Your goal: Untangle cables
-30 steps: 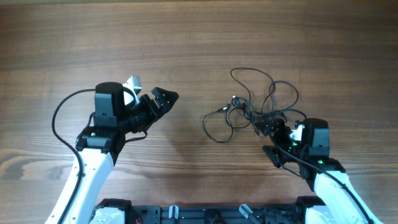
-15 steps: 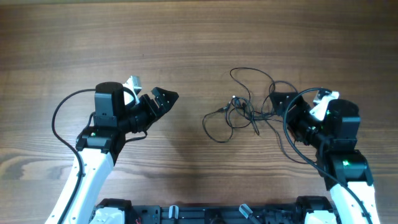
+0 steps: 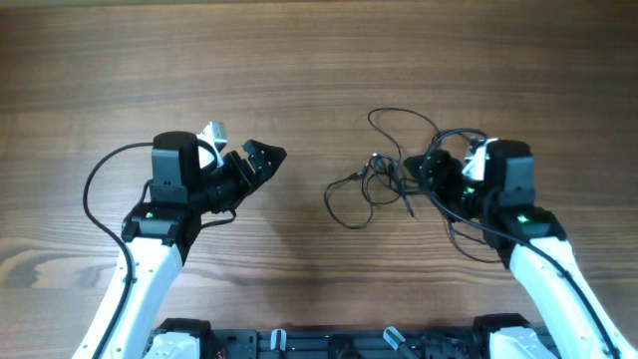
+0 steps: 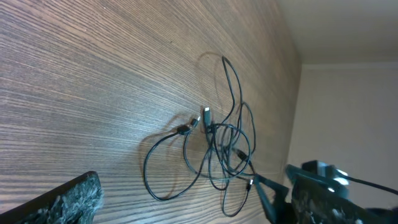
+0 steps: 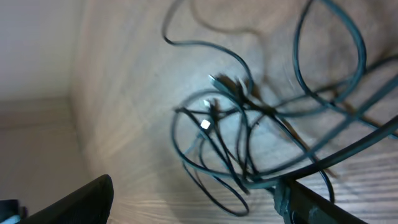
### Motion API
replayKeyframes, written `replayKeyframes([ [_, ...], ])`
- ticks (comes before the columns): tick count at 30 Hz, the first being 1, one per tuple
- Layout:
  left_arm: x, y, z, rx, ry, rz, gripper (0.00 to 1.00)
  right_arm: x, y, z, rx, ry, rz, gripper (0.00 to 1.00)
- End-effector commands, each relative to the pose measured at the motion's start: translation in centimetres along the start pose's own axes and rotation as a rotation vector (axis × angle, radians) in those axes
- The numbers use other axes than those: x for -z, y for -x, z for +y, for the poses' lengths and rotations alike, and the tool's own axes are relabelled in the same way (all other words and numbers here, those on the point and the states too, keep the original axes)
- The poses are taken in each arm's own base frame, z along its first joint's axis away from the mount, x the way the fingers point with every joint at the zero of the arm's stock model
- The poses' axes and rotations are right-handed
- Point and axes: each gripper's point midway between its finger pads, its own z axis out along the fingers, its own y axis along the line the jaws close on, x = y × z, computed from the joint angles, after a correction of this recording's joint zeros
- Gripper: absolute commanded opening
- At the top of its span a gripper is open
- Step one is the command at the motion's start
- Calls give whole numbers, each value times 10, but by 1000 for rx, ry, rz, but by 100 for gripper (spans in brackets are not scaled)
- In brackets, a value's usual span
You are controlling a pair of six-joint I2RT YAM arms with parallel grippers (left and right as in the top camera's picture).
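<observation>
While the cables (image 3: 384, 178) lie tangled in black loops right of centre, the right gripper (image 3: 431, 172) hovers beside them, fingers spread; the left gripper (image 3: 261, 160) is likewise spread.

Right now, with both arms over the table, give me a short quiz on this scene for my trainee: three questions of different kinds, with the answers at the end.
1. True or false: the left gripper is touching the cables.
2. Which gripper is nearer the cables? A) the left gripper B) the right gripper C) both equally near
3. Fill in: in the right wrist view, the right gripper's jaws stand ___.

Key:
1. False. The left gripper sits well apart from the cables.
2. B. It is at the right edge of the tangle.
3. Open.
</observation>
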Motion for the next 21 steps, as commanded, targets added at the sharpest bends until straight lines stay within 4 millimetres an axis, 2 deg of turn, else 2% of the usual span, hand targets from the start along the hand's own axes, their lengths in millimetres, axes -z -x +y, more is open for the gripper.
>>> replayKeyframes([
  [1, -1, 1, 0, -8, 6, -4, 100, -9, -2, -18, -71, -67, 9, 85],
  [6, -1, 2, 0, -8, 7, -4, 100, -16, 4, -29, -122, -111, -16, 85],
  [9, -1, 2, 0, -8, 9, -6, 100, -19, -5, -36, -183, -133, 26, 85],
  [12, -2, 2, 1, -7, 10, -6, 100, -18, -17, -47, -231, -183, 70, 90],
  [14, -2, 2, 0, -7, 10, -6, 100, -16, -22, -53, -247, -209, 87, 90],
  [18, -2, 2, 1, -7, 10, -6, 100, -14, -22, -64, -256, -265, 68, 90],
  [20, -2, 2, 1, -7, 10, -6, 100, -13, -15, -70, -253, -295, 20, 86],
  [21, -2, 2, 1, -7, 10, -6, 100, -12, -9, -73, -263, -308, -12, 79],
])
